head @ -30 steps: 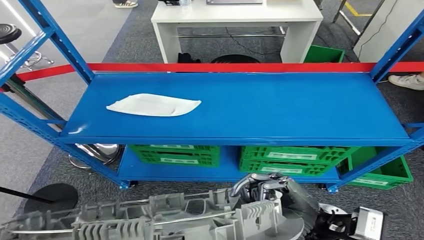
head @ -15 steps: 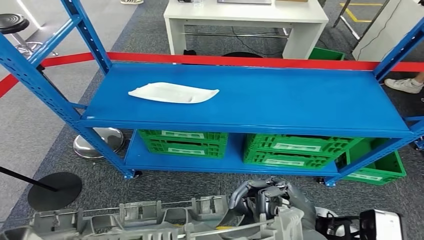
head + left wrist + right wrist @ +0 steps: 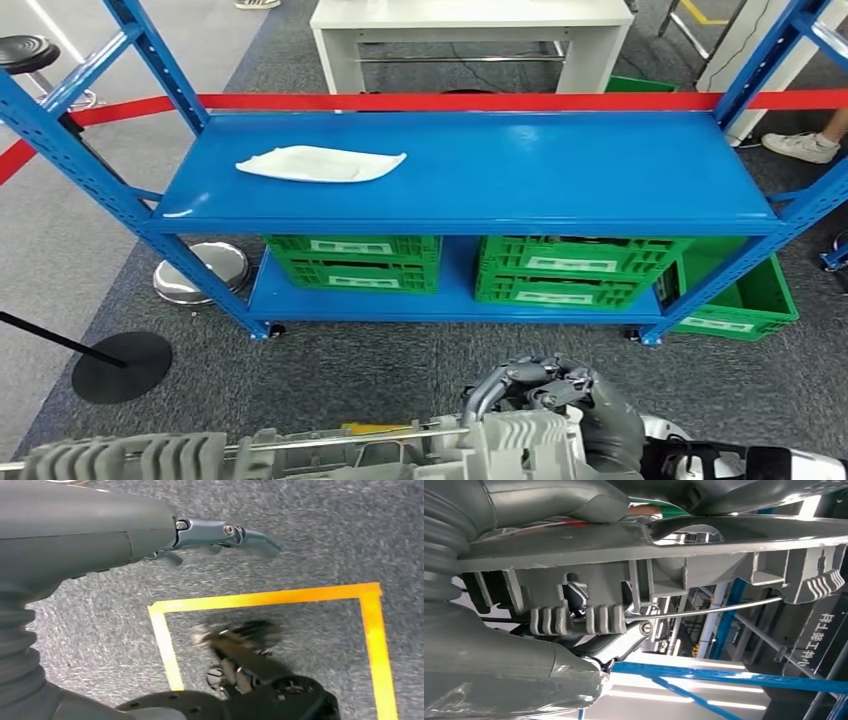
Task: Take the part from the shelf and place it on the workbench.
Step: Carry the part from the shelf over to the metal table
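Backed off from the blue shelf rack (image 3: pixel 470 185) over the last second: rack now smaller and higher in the head view, more grey carpet (image 3: pixel 380 365) showing before it, and the grey plastic part (image 3: pixel 300 455) sunk toward the bottom edge. White plastic piece lying on the top shelf; green crates (image 3: pixel 350 262) sitting on the lower one, with one more on the floor at the right end.

Part already off the shelf and carried low in front of the body, lying across the view, long, ribbed, with a thin metal rod running along it. Right hand (image 3: pixel 545 395) wrapped around the part's right end, fingers (image 3: pixel 520 375) curled over its top edge; in the right wrist view (image 3: pixel 499 645), thumb and fingers clamped onto the ribbed underside. Left hand (image 3: pixel 150 535) hanging over the carpet above a yellow taped square (image 3: pixel 260 600), fingers out straight, holding nothing.

Judged step: carrying the part away from the rack toward the workbench. White table (image 3: pixel 470 30) beyond the red barrier tape (image 3: pixel 450 101) possibly a bench, but cannot tell. One-ended hold on a long piece, so likely to droop or swing at the free left end. Best done with slow turns, firm right-hand grip, part kept level, and the free end kept well away from the rack uprights; left hand worth bringing under the free end for support.
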